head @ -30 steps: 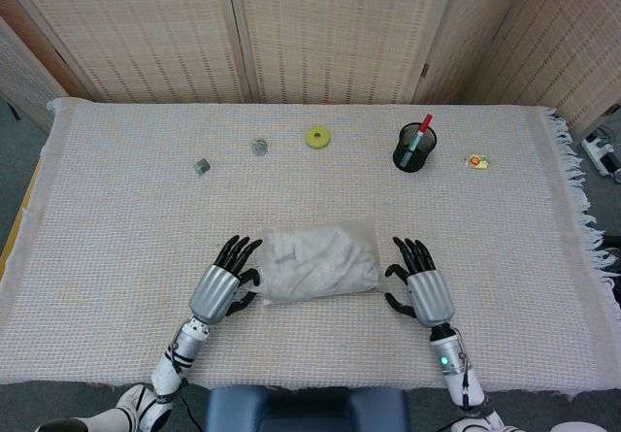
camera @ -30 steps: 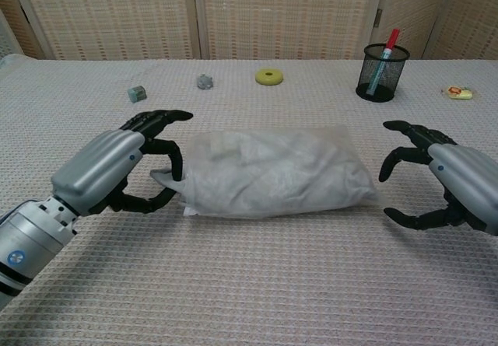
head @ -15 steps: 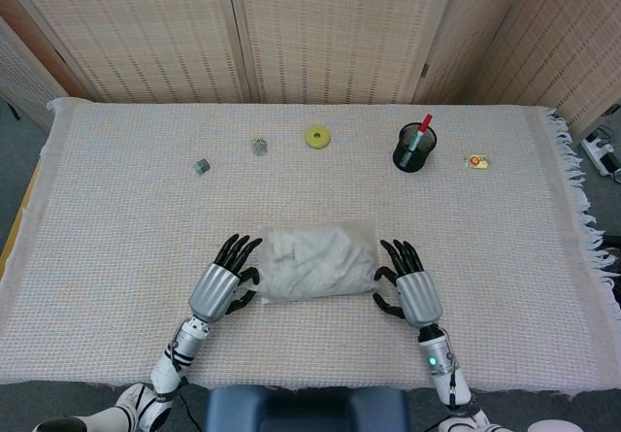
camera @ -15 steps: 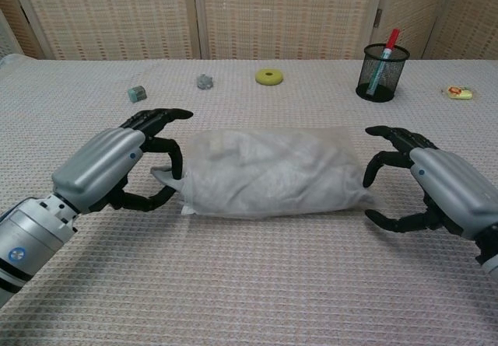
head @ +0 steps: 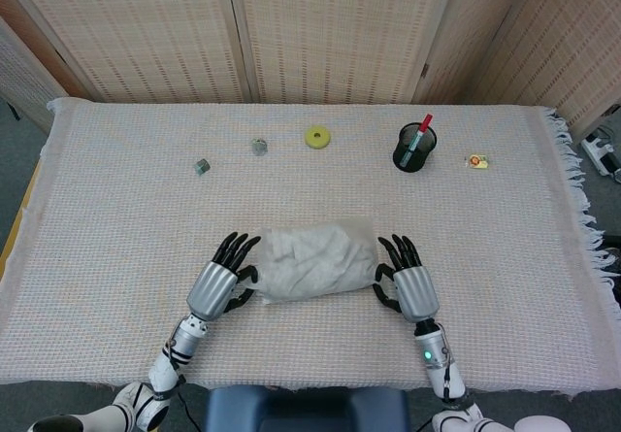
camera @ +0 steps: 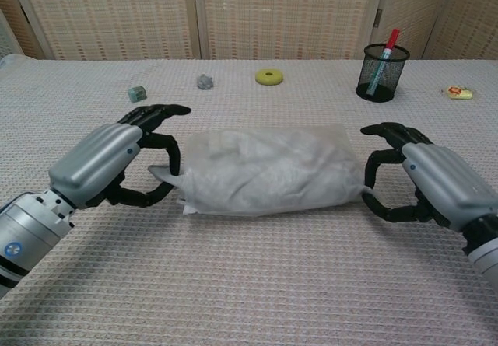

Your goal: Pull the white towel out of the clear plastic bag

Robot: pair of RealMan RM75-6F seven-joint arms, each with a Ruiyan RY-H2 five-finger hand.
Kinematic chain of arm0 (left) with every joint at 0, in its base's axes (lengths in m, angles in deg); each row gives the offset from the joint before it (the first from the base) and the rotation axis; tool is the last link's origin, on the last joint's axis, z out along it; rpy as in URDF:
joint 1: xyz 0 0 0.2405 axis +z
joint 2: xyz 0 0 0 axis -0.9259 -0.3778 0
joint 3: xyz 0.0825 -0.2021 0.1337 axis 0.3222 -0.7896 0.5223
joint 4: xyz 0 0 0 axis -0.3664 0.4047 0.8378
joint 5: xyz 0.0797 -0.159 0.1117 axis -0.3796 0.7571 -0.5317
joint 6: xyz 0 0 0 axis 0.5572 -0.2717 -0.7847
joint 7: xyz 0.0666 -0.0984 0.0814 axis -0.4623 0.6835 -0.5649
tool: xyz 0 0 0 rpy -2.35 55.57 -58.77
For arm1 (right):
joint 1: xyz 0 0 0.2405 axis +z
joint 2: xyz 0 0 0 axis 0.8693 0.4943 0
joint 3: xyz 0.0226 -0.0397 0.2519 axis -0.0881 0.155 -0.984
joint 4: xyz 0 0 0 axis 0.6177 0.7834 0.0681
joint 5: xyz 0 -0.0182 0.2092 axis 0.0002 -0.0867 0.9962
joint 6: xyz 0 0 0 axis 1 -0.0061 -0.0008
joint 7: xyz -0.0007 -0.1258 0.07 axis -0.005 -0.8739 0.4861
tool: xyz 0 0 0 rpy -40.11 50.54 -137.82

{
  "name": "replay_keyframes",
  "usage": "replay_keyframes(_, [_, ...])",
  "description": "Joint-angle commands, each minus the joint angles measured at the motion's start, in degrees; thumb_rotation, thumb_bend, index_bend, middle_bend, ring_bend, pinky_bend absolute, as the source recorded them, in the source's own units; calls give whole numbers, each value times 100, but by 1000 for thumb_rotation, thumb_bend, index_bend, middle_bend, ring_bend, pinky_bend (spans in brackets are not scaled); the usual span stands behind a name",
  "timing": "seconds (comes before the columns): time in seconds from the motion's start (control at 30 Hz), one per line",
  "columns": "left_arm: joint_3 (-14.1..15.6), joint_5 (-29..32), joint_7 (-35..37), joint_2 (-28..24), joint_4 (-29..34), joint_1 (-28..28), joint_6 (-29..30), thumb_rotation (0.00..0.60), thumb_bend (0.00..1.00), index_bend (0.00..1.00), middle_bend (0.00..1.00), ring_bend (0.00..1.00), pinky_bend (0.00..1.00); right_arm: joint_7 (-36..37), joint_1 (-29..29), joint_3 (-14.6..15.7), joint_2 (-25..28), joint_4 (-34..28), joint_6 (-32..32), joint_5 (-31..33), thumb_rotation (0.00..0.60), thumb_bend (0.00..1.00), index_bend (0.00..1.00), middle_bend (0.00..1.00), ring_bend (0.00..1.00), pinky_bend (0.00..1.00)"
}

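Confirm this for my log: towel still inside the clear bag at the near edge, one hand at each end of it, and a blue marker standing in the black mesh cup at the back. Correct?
Not quite: the marker in the black mesh cup is red, not blue, as the chest view shows. Also, the bag is near the middle of the table, not at the near edge. The rest holds: the white towel is inside the clear plastic bag, with the left hand and right hand at its ends.

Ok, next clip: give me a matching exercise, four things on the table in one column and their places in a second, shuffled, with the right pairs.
Things:
1. clear plastic bag
2. yellow ring
3. red marker
4. left hand

Places:
A. inside the black mesh cup
B. at the bag's left end
C. far side of the table, near the middle
D. between the two hands, holding the white towel

Pairs: 1-D, 2-C, 3-A, 4-B
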Motion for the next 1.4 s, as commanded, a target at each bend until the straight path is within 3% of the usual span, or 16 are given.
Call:
replay_keyframes(0.03, [4,-5,9,-16,6,0,10,600,599,659,125,0,87,-23,18,2,12,9,-41,21,600,411,584,106,0,0])
replay_keyframes(0.43, [-58,20,27,-132,-6,-13,79,600,607,657,124,0,86,-180,-13,51,183,-164,-56,67,600,623,630,129,0,0])
replay_keyframes(0.97, [-206,209,298,-532,-550,54,169,600,610,657,123,0,86,-826,-294,-27,1145,-1022,194,223,600,634,643,132,0,0])
replay_keyframes(1.23, [-271,406,560,-950,-711,440,503,600,610,658,124,0,85,-1289,-584,-111,1942,-1390,385,410,600,636,643,132,0,0])
replay_keyframes(1.4, [-243,533,698,-1262,-729,767,599,600,608,660,126,0,84,-1128,-803,-163,2312,-1544,412,606,600,635,643,132,0,0])
